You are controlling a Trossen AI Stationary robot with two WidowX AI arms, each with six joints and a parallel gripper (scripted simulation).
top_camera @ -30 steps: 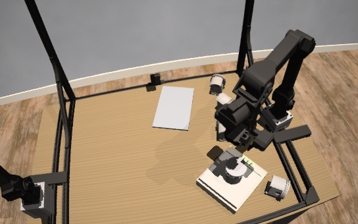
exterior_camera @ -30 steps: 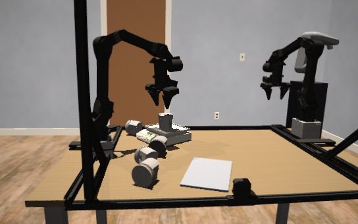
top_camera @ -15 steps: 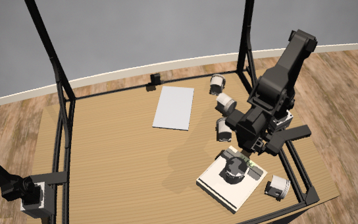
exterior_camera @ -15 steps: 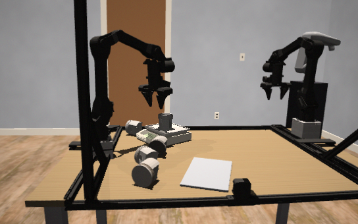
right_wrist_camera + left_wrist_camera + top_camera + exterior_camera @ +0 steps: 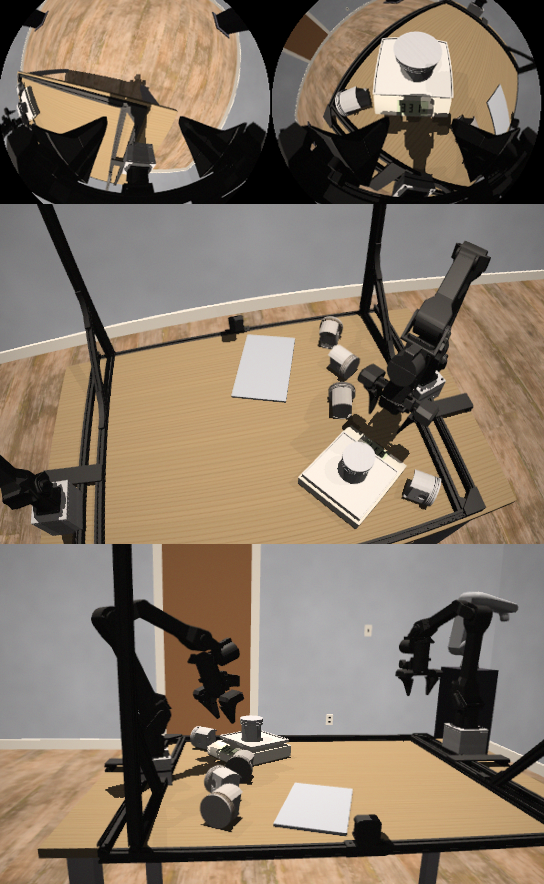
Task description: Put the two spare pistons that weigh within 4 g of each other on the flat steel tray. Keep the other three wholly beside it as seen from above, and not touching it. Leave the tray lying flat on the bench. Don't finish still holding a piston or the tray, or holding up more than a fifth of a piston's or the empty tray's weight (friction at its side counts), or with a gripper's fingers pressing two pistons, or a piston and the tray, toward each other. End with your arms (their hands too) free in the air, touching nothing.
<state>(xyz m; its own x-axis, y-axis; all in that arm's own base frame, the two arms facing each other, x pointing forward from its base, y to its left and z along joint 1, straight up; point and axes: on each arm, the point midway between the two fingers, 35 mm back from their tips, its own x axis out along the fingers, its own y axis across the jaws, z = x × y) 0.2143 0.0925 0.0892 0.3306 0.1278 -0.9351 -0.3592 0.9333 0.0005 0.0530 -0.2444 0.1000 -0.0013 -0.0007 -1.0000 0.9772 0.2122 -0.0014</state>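
Observation:
One piston (image 5: 358, 461) (image 5: 251, 729) (image 5: 418, 50) stands upright on the white scale (image 5: 322, 471) (image 5: 275, 752) (image 5: 386, 82). The display shows digits like 331, the last unclear. Another piston (image 5: 422, 489) (image 5: 203, 737) (image 5: 351, 101) lies on its side beside the scale. Three more lie in a row: one (image 5: 342, 400) nearest the scale, one (image 5: 343, 361) in the middle, one (image 5: 330, 331) (image 5: 221, 806) farthest. The steel tray (image 5: 265, 369) (image 5: 315, 809) (image 5: 499, 109) lies flat and bare. My left gripper (image 5: 385, 421) (image 5: 226, 719) (image 5: 422, 121) is open, empty, above the scale's display side. My right gripper (image 5: 419, 694) (image 5: 144, 120) is open and empty, high, far from the pistons.
Black frame rails (image 5: 102, 404) (image 5: 250, 855) and uprights edge the bench (image 5: 200, 454) (image 5: 400, 784). A small black block (image 5: 236, 323) (image 5: 367, 828) stands at the rail near the tray. The pistons in the row lie close together, between the tray and the left arm's base.

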